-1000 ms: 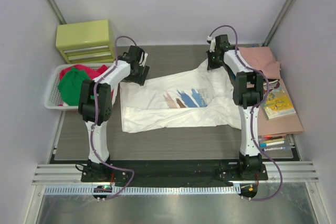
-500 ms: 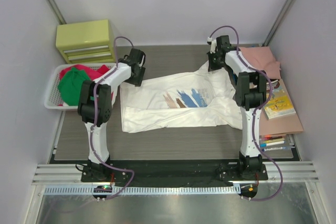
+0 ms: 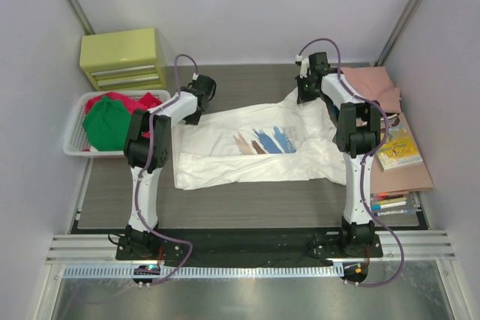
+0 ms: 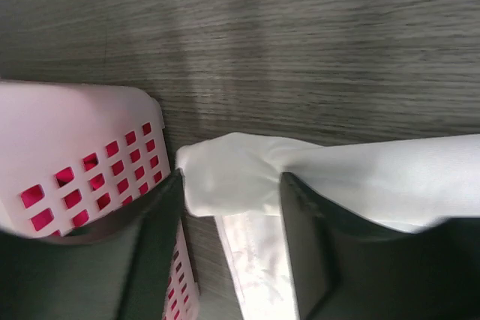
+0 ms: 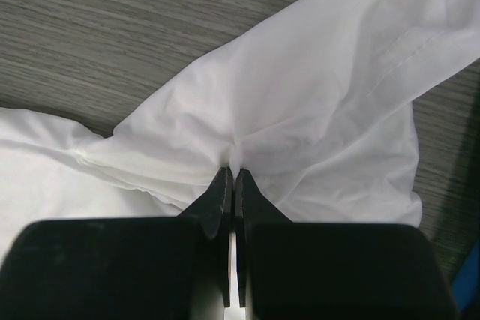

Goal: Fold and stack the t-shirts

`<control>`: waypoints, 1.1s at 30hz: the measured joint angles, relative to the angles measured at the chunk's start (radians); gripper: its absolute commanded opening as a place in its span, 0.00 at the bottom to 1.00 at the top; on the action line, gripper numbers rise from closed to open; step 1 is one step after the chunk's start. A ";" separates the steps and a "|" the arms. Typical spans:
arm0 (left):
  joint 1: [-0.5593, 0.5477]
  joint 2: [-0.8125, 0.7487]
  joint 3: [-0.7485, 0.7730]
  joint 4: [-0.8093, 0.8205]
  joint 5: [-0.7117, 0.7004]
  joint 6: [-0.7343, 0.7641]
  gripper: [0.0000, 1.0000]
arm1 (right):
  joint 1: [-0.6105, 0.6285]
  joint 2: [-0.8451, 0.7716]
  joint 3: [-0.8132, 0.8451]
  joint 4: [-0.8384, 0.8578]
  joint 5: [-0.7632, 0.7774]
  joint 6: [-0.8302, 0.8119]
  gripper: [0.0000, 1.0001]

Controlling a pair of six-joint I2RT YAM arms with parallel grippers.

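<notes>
A white t-shirt with a blue, brown and pink brush-stroke print lies spread across the middle of the table. At its back left corner, my left gripper is open, and a bunched fold of the white cloth fills the gap between its fingers. At the back right corner, my right gripper is shut on a pinch of the white shirt, whose cloth gathers into creases at the tips. Red and green t-shirts sit in the basket. A salmon-pink t-shirt lies at the back right.
The white slotted basket stands at the left, close beside the left gripper, its wall showing in the wrist view. A yellow-green drawer unit sits behind it. A thin book and markers lie on brown card at the right.
The left gripper shifted slightly to the left onto the shirt's back left corner, and its jaws narrowed around the cloth. The right gripper kept its grip and barely moved.
</notes>
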State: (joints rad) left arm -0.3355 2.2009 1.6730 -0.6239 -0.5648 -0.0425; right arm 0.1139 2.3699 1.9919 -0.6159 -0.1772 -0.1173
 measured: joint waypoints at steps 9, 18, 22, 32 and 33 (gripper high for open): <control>-0.008 0.019 0.028 -0.027 -0.060 -0.001 0.00 | 0.000 0.000 -0.005 0.005 -0.009 -0.002 0.01; -0.007 0.037 0.028 -0.044 -0.067 -0.002 0.56 | 0.000 -0.002 -0.010 0.011 -0.009 -0.009 0.01; -0.007 0.032 0.030 -0.046 -0.102 -0.001 0.66 | 0.000 -0.003 -0.013 0.012 -0.010 -0.012 0.01; -0.013 0.027 0.027 -0.047 -0.088 -0.009 0.23 | 0.000 -0.007 -0.023 0.019 -0.013 -0.012 0.01; -0.013 0.027 0.026 -0.047 -0.087 -0.010 0.19 | 0.000 -0.007 -0.023 0.019 -0.013 -0.012 0.01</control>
State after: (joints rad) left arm -0.3485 2.2280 1.6993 -0.6708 -0.6521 -0.0521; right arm 0.1139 2.3627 1.9686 -0.5964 -0.1898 -0.1295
